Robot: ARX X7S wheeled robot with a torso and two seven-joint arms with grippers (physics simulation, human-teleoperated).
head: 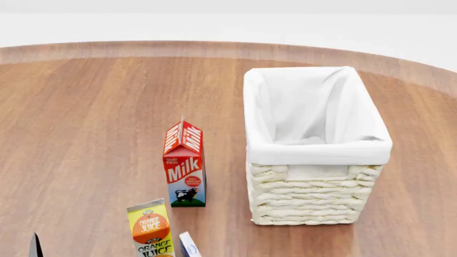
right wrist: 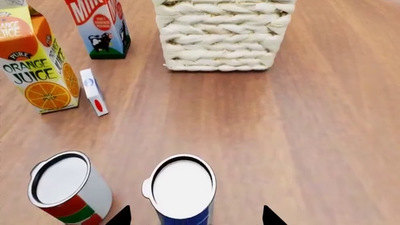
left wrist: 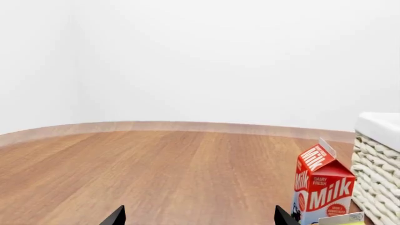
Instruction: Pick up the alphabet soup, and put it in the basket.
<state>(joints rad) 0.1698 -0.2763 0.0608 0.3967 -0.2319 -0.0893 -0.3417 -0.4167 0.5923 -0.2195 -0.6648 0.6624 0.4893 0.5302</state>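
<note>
R gripper (right wrist: 195, 216): fingertips spread wide apart, one on each side of the alphabet soup (right wrist: 181, 191), not touching it as far as the R wrist cam shows. Jaws apart, nothing clamped.

Alphabet soup: upright on the wood counter (right wrist: 300, 131), silver-white lid up, blue label visible below the rim. Sits on the robot-side part of the counter, well short of the basket (right wrist: 222, 35). Not in head cam.

Second can (right wrist: 67, 187), red/green label, upright just beside the soup, not touching.

L gripper (left wrist: 198, 218): only two dark tips at the frame edge in L wrist cam, wide apart, nothing between them. Faces open counter toward the far edge.

Basket (head: 318, 150): upright, white cloth lining folded over rim, inside shows only cloth. Stands toward the counter's right side, mid-depth.

Milk carton (head: 185, 163): upright, just beside the basket's left wall, small gap.

OJ carton (head: 151, 229): upright, nearer the robot-side edge than the milk. Small white box (right wrist: 93, 91) w/ red + blue marks stands just beside the OJ, betw it and the cans.
</note>
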